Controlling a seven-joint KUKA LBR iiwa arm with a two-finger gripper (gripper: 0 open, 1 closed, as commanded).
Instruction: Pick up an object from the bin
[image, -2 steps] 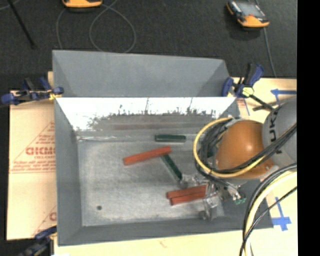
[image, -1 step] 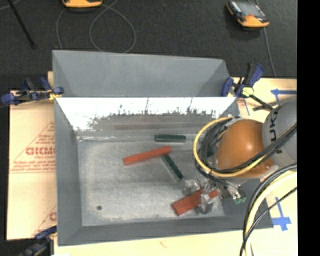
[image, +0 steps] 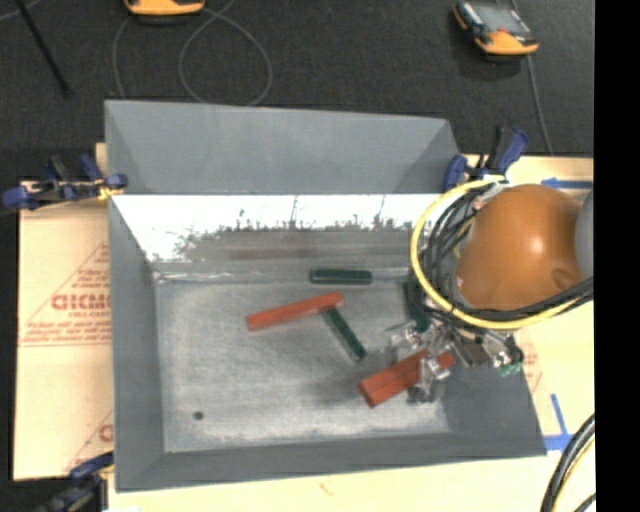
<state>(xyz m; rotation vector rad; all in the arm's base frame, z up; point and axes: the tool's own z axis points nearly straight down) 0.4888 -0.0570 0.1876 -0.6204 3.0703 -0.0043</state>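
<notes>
- Now, tool (image: 428, 366) sits at the right end of red block (image: 388, 383), lower right of bin (image: 135, 350).
- Block's long axis runs down-left away from tool.
- Tool spread or pinching: can't tell.

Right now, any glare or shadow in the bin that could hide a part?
Camera view: a bright glare band runs along the back wall of the bin, above the dark green stick; faint shadow on the floor left of the red block by the gripper; neither hides a part.
</notes>
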